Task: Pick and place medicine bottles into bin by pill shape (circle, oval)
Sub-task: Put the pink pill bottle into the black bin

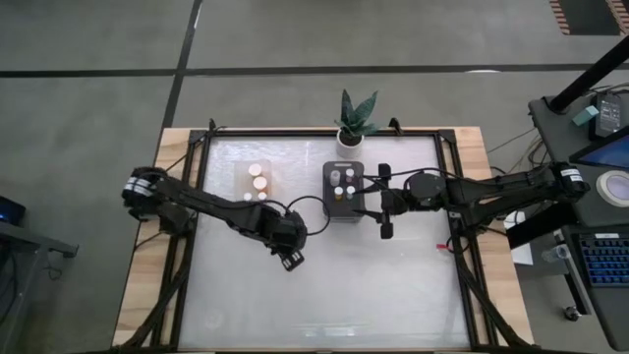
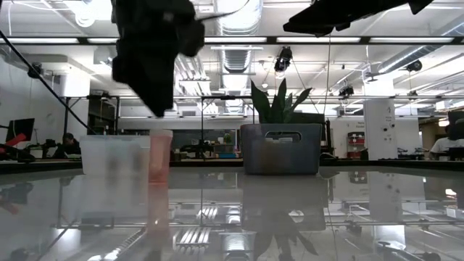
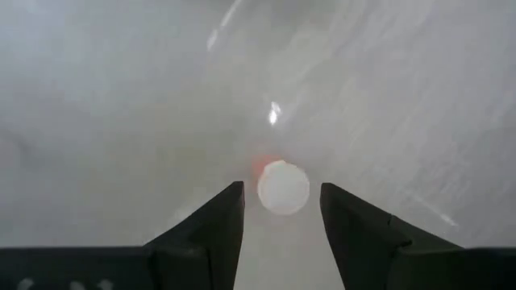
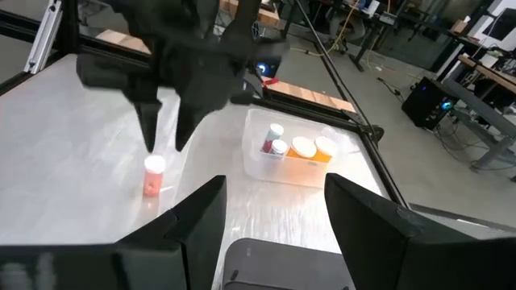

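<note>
We've got the left gripper (image 4: 161, 121) hanging straight over the pinkish bottle (image 4: 153, 176) — fingers spread, holding nothing — the bottle stands upright, cap up, on the table (image 1: 393, 275) between the fingers' line, while the right gripper (image 1: 384, 201) waits open by the grey bin (image 1: 344, 192).

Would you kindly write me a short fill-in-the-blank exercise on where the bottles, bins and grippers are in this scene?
1. The left gripper hangs open directly above a lone ____-capped bottle on the table.
2. The clear bin holds ____ bottles.
3. The right gripper hovers open beside the ____ bin.
4. Behind the dark bin stands a potted ____.

Missing words: white; four; dark; plant
</note>
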Available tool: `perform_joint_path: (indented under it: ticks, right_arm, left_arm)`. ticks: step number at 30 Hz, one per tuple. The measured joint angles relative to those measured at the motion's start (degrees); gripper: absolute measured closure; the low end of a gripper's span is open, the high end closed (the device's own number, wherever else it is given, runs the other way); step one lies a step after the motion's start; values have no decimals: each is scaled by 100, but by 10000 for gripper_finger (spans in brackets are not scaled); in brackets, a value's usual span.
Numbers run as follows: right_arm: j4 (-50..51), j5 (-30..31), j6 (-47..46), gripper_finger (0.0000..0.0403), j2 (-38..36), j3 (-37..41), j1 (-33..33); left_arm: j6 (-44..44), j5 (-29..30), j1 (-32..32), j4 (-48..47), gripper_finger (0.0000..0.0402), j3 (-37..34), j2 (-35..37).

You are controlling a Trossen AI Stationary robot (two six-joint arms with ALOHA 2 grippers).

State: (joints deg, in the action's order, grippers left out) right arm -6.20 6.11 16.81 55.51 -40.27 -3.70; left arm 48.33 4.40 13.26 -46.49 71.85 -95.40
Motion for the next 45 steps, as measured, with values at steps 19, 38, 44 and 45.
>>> perform_joint_path:
  ticks: [19,38,44,45]
  right_arm:
    - [-364,-4,-1407,200,780,54,-2]
    - [512,-55,-1882,200,3736,-2549,-245]
    - [1708,-54,-1874,200,4640,-3733,-314]
    - [1842,-55,-1872,200,4761,-3900,-321]
  left_arm:
    - [-7118,513,-206,5571,253,-2294,1780]
    - [-6812,513,-227,5497,253,-4443,5423]
    - [-6810,512,-227,5501,253,-4619,5819]
    - [-6810,512,-227,5488,253,-4641,5842]
